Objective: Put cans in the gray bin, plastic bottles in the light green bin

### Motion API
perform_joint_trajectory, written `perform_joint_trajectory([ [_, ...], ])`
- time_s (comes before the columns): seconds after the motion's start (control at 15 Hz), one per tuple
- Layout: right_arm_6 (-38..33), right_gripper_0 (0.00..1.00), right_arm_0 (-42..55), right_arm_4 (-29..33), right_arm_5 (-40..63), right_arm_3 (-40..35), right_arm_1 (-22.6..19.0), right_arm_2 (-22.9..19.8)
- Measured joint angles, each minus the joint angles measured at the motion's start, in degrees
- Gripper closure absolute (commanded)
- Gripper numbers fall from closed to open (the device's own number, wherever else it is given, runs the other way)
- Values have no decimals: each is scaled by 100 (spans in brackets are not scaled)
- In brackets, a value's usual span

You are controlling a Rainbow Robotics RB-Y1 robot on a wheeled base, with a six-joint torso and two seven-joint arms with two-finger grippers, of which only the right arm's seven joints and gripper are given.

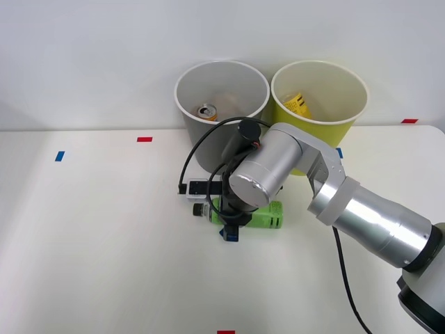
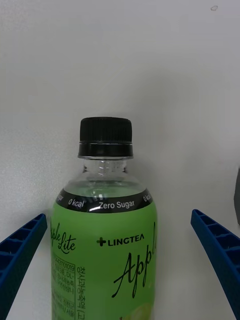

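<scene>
A plastic bottle (image 1: 268, 215) with a bright green label and black cap (image 2: 106, 131) lies on its side on the white table, in front of the gray bin (image 1: 201, 149). My right gripper (image 1: 230, 224) hovers over the bottle's neck end, open. In the wrist view the gripper (image 2: 119, 215) has one blue finger (image 2: 22, 245) on either side of the bottle (image 2: 105, 250), neither touching it. An orange can (image 1: 207, 111) lies inside the gray bin. To the right of the gray bin stands the light green bin (image 1: 348, 126), holding a yellow item (image 1: 297, 104).
The two bins stand side by side at the table's back edge against a white wall. Small tape marks dot the table: red (image 1: 144, 139), blue (image 1: 60, 156), red (image 1: 409, 120). A black cable (image 1: 191, 156) loops from my wrist.
</scene>
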Motion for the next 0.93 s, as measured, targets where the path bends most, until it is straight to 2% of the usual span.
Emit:
perform_joint_trajectory([
  [0.13,10,0,-3,-71,-157,194,19,-15],
  [0.2,4,8,-3,-93,-172,211,29,-21],
  [0.27,1,53,-3,-115,-174,214,33,-23],
  [0.33,1,77,-3,-141,-174,216,34,-27],
  [0.4,-2,90,-3,-170,-172,218,30,-30],
  [0.47,-7,95,-3,-186,-171,219,26,-34],
  [0.6,0,99,-3,-228,-170,220,12,-64],
  [0.93,-23,100,-2,-353,206,-51,-43,-340],
])
